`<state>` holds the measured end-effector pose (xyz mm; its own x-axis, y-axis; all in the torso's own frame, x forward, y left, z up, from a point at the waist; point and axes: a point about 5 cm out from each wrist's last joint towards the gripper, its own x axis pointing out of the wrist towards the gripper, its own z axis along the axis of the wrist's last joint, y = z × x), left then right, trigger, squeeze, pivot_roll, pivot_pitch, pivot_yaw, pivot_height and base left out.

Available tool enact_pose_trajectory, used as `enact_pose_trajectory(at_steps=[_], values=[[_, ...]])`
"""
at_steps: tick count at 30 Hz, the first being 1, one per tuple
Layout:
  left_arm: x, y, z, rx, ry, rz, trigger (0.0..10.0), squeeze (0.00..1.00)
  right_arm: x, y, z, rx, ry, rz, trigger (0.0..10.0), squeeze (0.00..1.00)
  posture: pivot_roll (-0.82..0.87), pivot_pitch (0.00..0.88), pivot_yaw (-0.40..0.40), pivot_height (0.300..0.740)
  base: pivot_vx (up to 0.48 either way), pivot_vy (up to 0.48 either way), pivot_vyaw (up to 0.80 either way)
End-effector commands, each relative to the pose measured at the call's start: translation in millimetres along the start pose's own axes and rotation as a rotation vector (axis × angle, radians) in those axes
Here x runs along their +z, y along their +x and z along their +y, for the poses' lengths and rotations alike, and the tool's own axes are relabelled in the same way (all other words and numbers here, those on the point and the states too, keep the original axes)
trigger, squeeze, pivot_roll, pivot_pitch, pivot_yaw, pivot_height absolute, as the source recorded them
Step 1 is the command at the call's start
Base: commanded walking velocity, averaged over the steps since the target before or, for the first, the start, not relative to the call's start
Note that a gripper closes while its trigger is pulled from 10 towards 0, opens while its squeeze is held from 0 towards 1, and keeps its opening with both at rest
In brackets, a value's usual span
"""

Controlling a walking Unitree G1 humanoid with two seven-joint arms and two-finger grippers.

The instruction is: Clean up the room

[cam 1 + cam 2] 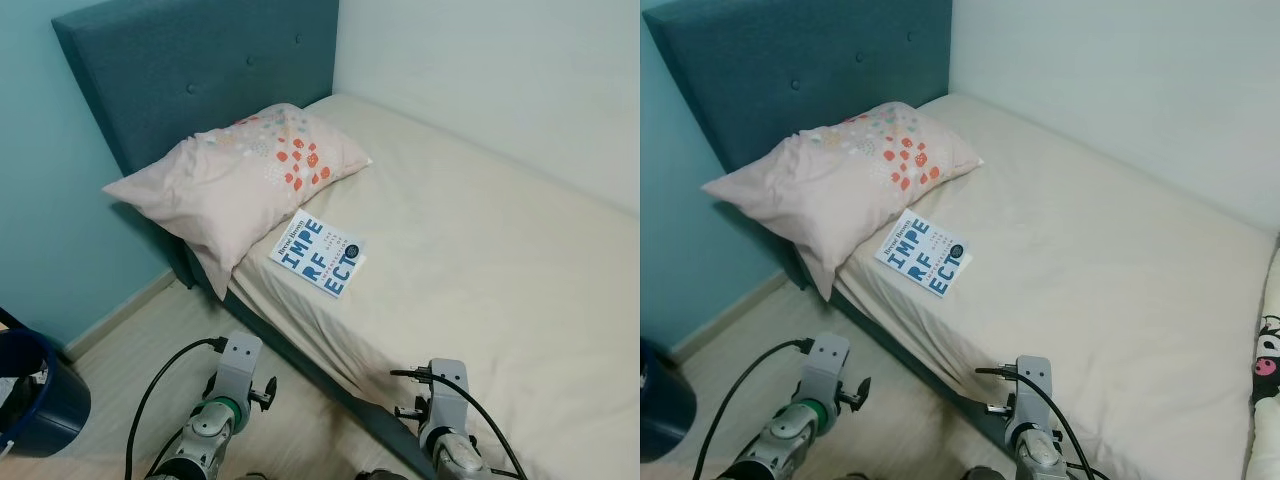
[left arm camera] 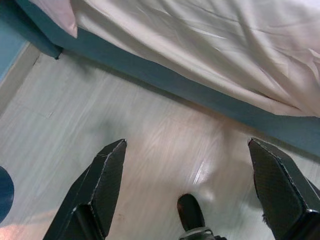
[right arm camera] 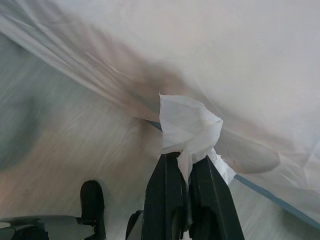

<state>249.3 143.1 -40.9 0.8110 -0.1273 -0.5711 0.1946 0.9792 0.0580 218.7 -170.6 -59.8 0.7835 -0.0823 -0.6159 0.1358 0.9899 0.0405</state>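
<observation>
Nearest, both silver arms hang low beside the bed's (image 1: pixel 520 300) near edge. Left gripper (image 2: pixel 187 185), fingers spread wide, hovers over pale wood floor (image 2: pixel 100 115) with nothing between them. Right gripper (image 3: pixel 185 167) pinches a crumpled white tissue (image 3: pixel 190 125) by the draped sheet. Farther, from left: blue bin (image 1: pixel 35 395) on the floor, floral pillow (image 1: pixel 235 175) against the headboard (image 1: pixel 190 70), book (image 1: pixel 318 255) just right of the pillow.

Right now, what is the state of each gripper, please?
Left gripper: open, holding nothing, above the floor.
Right gripper: closed on a white tissue.
</observation>
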Motion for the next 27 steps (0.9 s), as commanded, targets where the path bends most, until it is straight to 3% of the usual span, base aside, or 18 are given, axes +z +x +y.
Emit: enact_pose_trajectory(at_steps=[1,27], values=[[-10.0,-3.0,3.7,0.037,-0.054,0.041,10.0,0.0,-4.5,-1.5,-4.5,-0.021,0.008,0.02,10.0,0.0,-0.03,0.0,0.033,0.74,0.0,0.0,0.0],[-4.6,-2.2,8.4,0.058,-0.046,0.009,10.0,0.0,0.1,0.8,-2.6,-0.025,0.02,0.016,10.0,0.0,-0.03,0.0,0.034,0.74,0.0,0.0,0.0]])
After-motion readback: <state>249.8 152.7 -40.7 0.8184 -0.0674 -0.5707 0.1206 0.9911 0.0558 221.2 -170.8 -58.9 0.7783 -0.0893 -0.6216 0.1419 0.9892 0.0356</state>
